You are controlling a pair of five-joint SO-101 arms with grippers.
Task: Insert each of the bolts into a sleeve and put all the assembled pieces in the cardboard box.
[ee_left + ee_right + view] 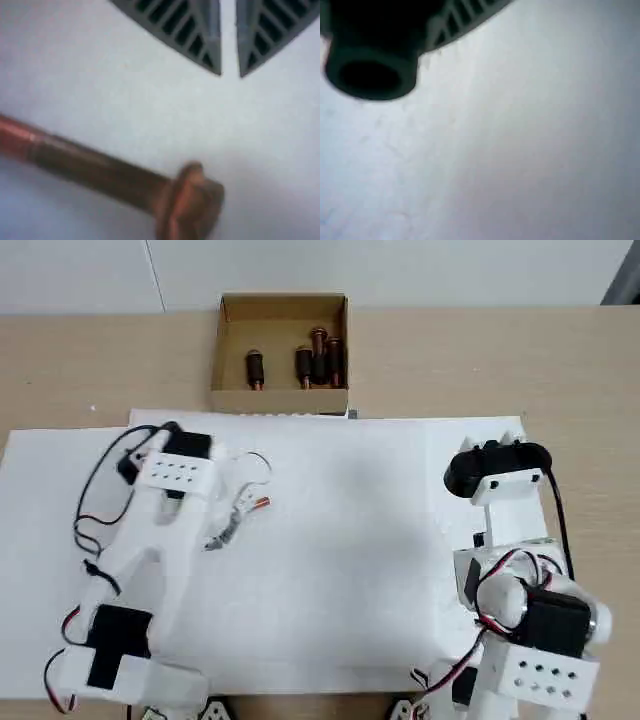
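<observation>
Now the left hand (229, 72), fingers slightly spread, hangs over the white sheet (350, 570); the copper bolt (115, 175) lies loose just right of its tips, untouched. The right hand (420, 35) pinches a black sleeve (370, 70).

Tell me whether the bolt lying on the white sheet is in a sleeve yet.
Out. The bolt lies bare on the white sheet, its shank and head exposed, with no sleeve around it.

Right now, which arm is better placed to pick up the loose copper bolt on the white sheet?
Left. The left gripper hangs beside the copper bolt, empty; the right gripper is far across the white sheet, holding a black tubular sleeve.
</observation>
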